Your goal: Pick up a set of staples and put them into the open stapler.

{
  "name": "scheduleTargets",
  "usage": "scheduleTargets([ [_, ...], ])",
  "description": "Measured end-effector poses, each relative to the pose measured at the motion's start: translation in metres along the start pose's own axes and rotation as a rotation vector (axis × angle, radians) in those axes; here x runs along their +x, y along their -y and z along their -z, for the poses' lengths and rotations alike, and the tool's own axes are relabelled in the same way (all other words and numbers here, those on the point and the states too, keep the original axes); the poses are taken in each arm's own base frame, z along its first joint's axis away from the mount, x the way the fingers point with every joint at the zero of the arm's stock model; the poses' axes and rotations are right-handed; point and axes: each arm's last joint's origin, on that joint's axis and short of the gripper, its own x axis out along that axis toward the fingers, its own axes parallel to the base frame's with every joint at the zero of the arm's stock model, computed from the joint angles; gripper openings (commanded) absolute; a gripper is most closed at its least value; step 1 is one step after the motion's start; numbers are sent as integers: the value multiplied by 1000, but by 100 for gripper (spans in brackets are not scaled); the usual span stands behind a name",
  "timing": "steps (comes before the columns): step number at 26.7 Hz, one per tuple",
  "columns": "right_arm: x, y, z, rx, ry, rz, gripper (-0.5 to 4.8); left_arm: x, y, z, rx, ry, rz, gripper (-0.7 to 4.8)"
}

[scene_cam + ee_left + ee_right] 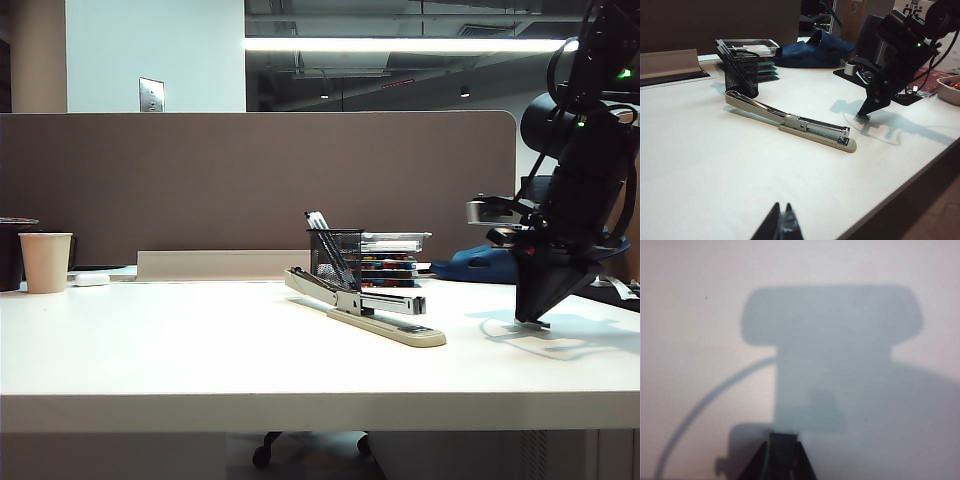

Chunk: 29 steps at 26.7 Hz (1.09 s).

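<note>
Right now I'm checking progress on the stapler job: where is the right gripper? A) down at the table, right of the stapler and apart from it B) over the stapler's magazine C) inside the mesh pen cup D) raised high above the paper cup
A: in the exterior view the right gripper points down with its tips at the table, well right of the stapler and not touching it.

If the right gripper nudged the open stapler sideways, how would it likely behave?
The stapler would probably slide rather than tip: its long flat base lies on the smooth table. Its raised upper arm might swing. The right gripper stands apart from it.
</note>
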Motion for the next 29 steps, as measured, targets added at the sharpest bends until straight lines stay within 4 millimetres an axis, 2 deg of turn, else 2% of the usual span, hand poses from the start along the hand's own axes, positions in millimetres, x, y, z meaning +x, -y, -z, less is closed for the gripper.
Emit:
scheduleTargets([
  [4,-13,2,-17,-7,41,8,35,0,0,0,0,0,0,-6],
  [9,-24,2,-27,-4,45,4,35,0,0,0,0,0,0,-6],
  [13,-28,-4,-31,-1,53,-101,35,0,0,0,0,0,0,-6],
  [16,-27,-15,-33,-20,51,-159,35,0,0,0,0,0,0,-6],
  [18,-25,-33,-36,-58,48,-214,35,0,0,0,0,1,0,-6],
  [20,-24,-43,-37,-79,48,-239,35,0,0,0,0,0,0,-6],
  [29,-22,-75,-43,-154,70,-327,35,0,0,0,1,1,0,-6],
])
